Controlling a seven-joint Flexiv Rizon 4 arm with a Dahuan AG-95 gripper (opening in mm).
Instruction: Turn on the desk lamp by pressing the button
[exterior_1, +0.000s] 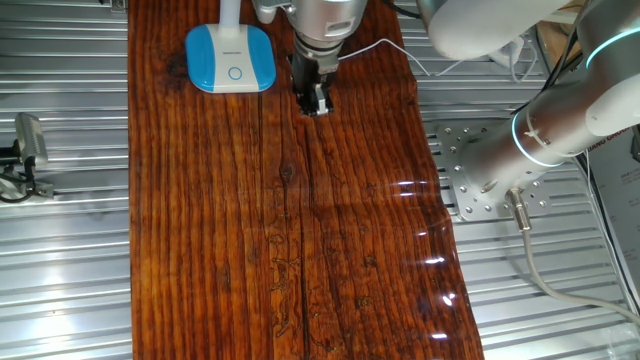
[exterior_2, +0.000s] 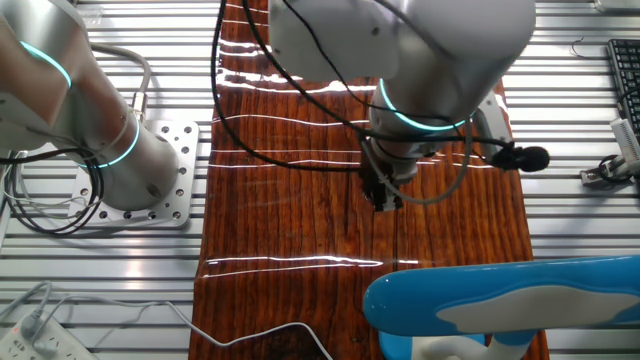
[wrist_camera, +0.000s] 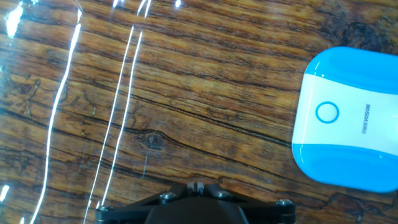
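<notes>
The desk lamp's rounded-square blue and white base (exterior_1: 230, 58) sits at the far left of the wooden table, with its slim white neck rising at the back. The button (exterior_1: 235, 72) is a small circle on the base's face. In the hand view the base (wrist_camera: 348, 118) lies at the right edge with the button (wrist_camera: 327, 112) clear to see. My gripper (exterior_1: 315, 100) hangs above the bare wood just to the right of the base, apart from it. Its fingertips (wrist_camera: 197, 185) are shut on nothing. The lamp's blue and white head (exterior_2: 500, 300) fills the foreground of the other fixed view.
A white cable (exterior_1: 380, 45) runs from the lamp across the table's far side. A white power strip (exterior_2: 30, 340) lies off the table. The arm's mounting plate (exterior_1: 480, 170) stands beside the table on the ribbed metal bench. Glare streaks cross the wooden table (exterior_1: 300, 250).
</notes>
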